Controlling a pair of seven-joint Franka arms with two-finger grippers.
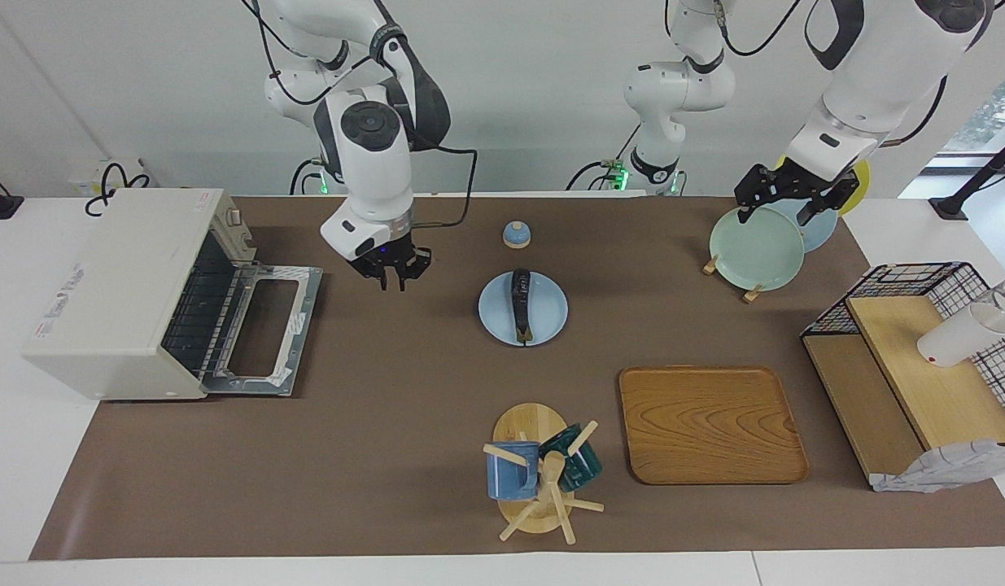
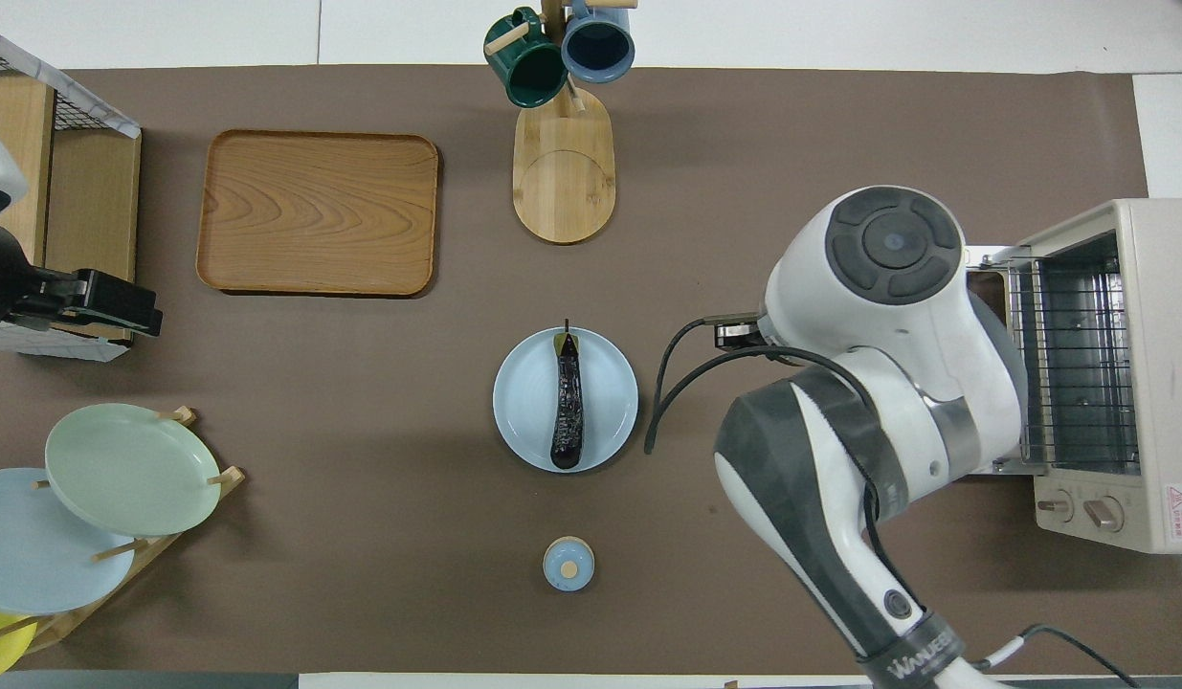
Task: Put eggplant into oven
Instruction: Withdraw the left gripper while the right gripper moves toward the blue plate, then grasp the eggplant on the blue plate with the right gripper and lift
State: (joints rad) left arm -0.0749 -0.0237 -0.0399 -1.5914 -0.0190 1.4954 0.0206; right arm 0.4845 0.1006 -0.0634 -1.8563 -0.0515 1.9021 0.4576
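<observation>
Eggplant lying lengthwise on a pale blue plate at mid-surface, green stem tip pointing away from the robots; small blue lidded jar nearer to the robots than that plate

Oven at the right arm's end of the surface, door dropped flat open toward the plate, wire rack bare inside

Right gripper up in the air over the brown surface between the oven door and the plate, pointing down, holding nothing; jaws a little apart, as far as can be told from the facing view; hidden under its own arm in the overhead view

Left gripper raised beside the rack of upright plates toward the left arm's end from the eggplant plate, jaws wide apart, empty

Wooden tray and mug stand with a blue and a green mug both farther from the robots than the eggplant plate, well apart from it; wire basket on a wooden shelf at the left arm's end
</observation>
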